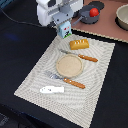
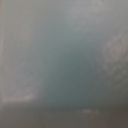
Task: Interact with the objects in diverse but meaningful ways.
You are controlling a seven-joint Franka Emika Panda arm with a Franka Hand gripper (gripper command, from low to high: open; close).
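Observation:
My gripper (image 1: 64,26) is at the far edge of the striped placemat (image 1: 35,80), its fingers closed around the top of the white-and-blue milk carton (image 1: 64,32), which is upright. The golden bread loaf (image 1: 79,44) lies on the mat just toward the exterior view's right of the carton. The red tomato (image 1: 93,11) sits in the grey pot (image 1: 90,19) behind it. The flat white fish-shaped piece (image 1: 52,89) lies near the mat's front edge. The wrist view is a grey-teal blur with nothing recognisable.
A round tan plate (image 1: 68,65) sits mid-mat, with an orange-handled knife (image 1: 81,56) behind it and an orange-handled fork (image 1: 66,79) in front. A brown board (image 1: 107,27) carries the pot, and a pale bowl (image 1: 122,17) sits at the exterior view's right edge.

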